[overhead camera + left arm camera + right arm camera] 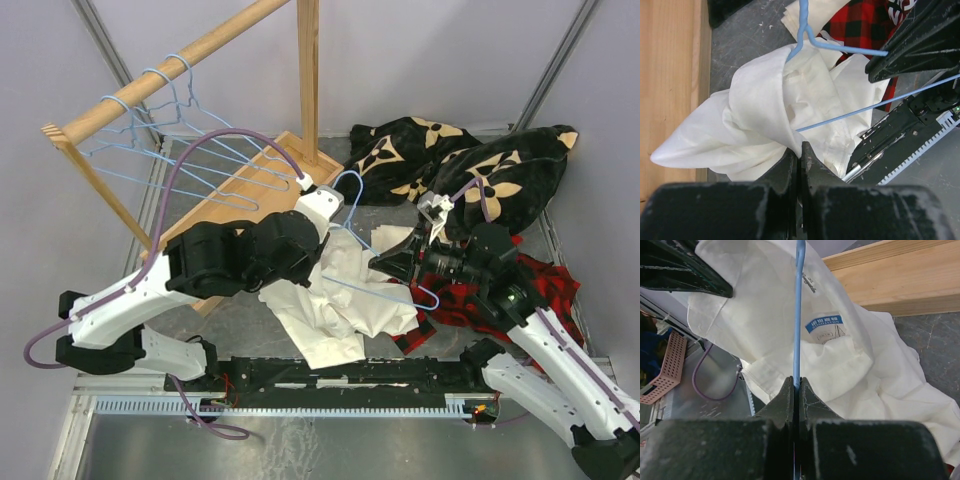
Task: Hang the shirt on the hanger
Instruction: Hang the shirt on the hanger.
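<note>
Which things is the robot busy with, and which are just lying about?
In use: cream-white button-up shirt; thin light-blue wire hanger; left fingers shut on shirt; right fingers shut on hanger.
Lying about: red-and-black plaid garment; black blanket with tan flowers; spare blue hangers on wooden rack.

Wooden rack, red plaid garment, black floral blanket

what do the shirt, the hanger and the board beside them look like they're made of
shirt: thin woven cloth, likely cotton, matte cream, soft creased folds.
hanger: thin stiff wire, probably metal under a smooth light-blue coat.
board: bare light wood, visible grain.
</note>
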### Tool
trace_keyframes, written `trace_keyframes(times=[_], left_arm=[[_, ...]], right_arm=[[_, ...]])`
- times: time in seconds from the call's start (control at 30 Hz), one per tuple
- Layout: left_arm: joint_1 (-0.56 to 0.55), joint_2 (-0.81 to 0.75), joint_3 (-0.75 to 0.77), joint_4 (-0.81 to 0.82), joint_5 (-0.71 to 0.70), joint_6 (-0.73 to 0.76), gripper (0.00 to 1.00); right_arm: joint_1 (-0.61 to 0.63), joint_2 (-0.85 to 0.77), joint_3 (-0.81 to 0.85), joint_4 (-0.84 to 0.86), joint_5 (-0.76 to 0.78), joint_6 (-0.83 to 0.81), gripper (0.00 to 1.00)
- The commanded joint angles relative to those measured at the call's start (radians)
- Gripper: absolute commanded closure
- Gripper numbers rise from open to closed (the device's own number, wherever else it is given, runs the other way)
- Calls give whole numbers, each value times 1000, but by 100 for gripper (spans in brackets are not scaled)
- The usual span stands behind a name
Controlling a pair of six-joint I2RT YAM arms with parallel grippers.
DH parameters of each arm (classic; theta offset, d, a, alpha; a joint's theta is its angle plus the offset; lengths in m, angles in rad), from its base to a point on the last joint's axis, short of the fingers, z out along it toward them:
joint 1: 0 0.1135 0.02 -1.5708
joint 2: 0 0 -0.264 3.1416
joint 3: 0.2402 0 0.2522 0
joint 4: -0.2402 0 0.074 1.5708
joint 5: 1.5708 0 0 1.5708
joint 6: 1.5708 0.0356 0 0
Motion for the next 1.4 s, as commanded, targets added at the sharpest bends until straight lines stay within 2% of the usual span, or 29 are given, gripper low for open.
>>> trace_keyframes(times=[0.0, 0.2, 0.33, 0.4, 0.5, 0.63, 0.83, 0.97, 1.1, 1.37], left_arm=[[1, -54, -11, 12, -50, -37, 97], [0, -2, 29, -47, -93, -24, 97], [0, 38, 84, -95, -137, -25, 97], [1, 50, 104, -110, -144, -24, 97], [1, 61, 121, -115, -136, -15, 97], [1, 70, 132, -63, -103, 24, 97], [0, 135, 194, 0, -29, 90, 97], [1, 203, 286, 8, -13, 132, 97], [1, 243, 359, 9, -50, 146, 97], [-1, 286, 439, 56, -93, 164, 97]], right_arm=[[-81, 25, 8, 256, -245, 126, 100], [-145, 53, 89, 151, -420, 24, 100], [-175, 37, 147, -131, -441, -191, 100], [-180, 19, 152, -186, -422, -249, 100], [-188, 10, 120, -113, -418, -171, 100], [-188, 15, 10, 225, -408, 92, 100], [-189, 25, 28, 138, -359, 10, 100], [-189, -1, 3, 150, -230, 8, 100], [-188, -83, -30, 194, 21, 64, 100], [-189, -214, 123, -60, 570, -73, 100]])
